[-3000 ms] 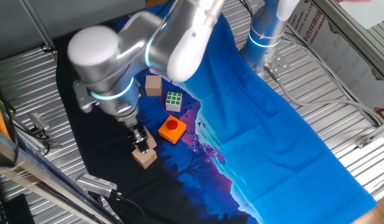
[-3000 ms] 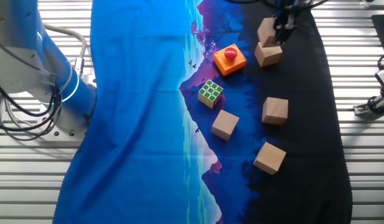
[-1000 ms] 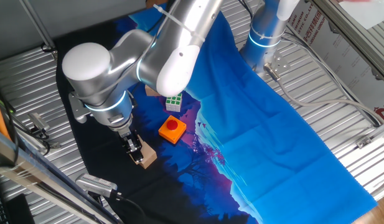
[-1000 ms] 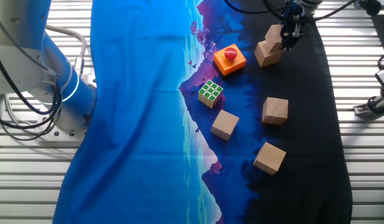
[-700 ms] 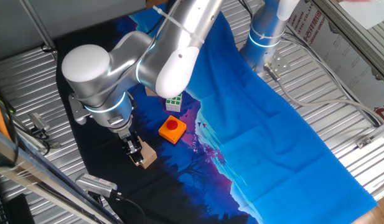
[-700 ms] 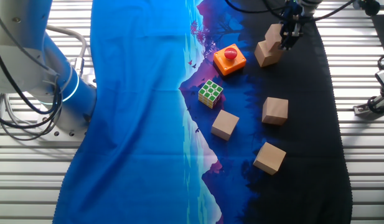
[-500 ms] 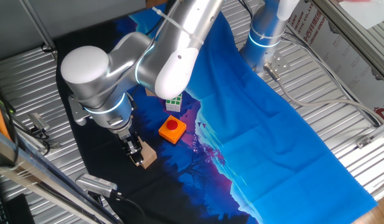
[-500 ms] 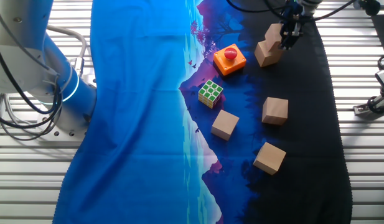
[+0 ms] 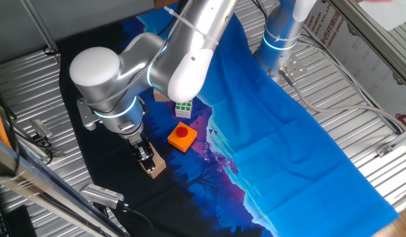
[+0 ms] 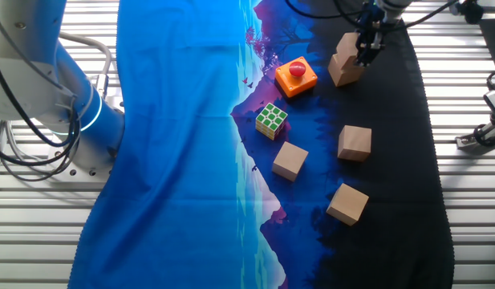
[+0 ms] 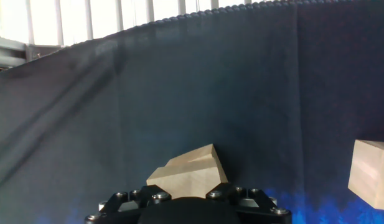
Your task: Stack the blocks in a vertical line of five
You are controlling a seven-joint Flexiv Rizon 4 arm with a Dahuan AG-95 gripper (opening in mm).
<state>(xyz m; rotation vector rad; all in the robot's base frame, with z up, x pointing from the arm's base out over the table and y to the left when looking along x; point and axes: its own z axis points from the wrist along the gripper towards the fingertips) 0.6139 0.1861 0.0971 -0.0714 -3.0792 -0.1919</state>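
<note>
In the other fixed view, my gripper (image 10: 363,51) is shut on a light-tan block (image 10: 344,42) and holds it against the top of a second block (image 10: 346,71) on the black cloth. In the hand view the held block (image 11: 187,173) sits tilted between the jaws, and another block (image 11: 371,172) lies at the right edge. Three more blocks lie loose on the cloth (image 10: 355,143), (image 10: 290,160), (image 10: 346,203). In one fixed view the gripper (image 9: 146,160) hides part of the held block. The lower block (image 9: 156,168) shows under it.
An orange block with a red button (image 10: 296,76) and a green-and-white puzzle cube (image 10: 272,120) lie left of the blocks. A blue and black cloth (image 10: 183,144) covers the slatted metal table. A second arm's base (image 10: 71,104) stands at the left.
Over three seconds the gripper came down with its block onto the lower block. In the last second it shifted slightly sideways. The loose blocks stayed put.
</note>
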